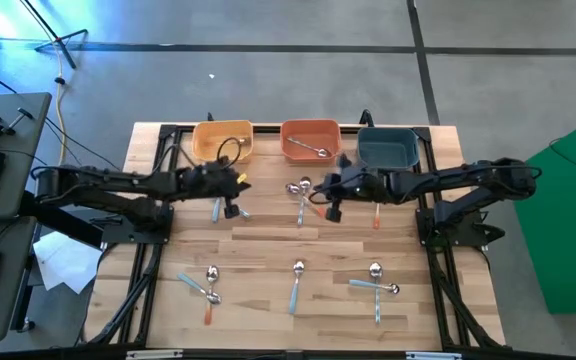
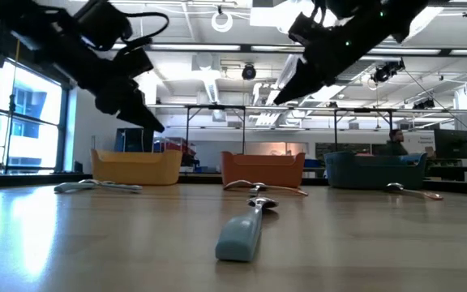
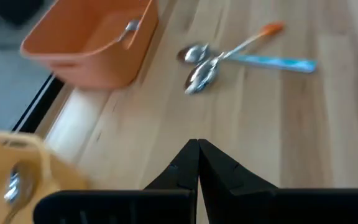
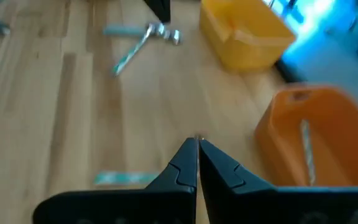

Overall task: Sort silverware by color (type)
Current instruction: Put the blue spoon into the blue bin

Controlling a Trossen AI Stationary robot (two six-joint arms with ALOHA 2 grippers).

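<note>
The silverware lies scattered on the wooden table. A pair with orange and blue handles (image 3: pixel 197 62) sits in front of the orange bin (image 1: pixel 311 140), blue-handled spoons (image 4: pixel 142 37) lie near the yellow bin (image 1: pixel 223 140), and more lie toward the near edge (image 1: pixel 296 282). A silver spoon (image 4: pixel 306 149) lies in the orange bin, and another (image 3: pixel 11 186) in the yellow bin. My left gripper (image 1: pixel 230 208) hangs shut above the table in front of the yellow bin. My right gripper (image 1: pixel 332 212) hangs shut in front of the orange bin. Neither holds anything.
A dark teal bin (image 1: pixel 387 147) stands at the far right of the bin row. An orange-handled spoon (image 1: pixel 376 215) lies in front of it. A blue handle (image 4: pixel 126 178) lies close below my right gripper. Bare wood spans the table's middle.
</note>
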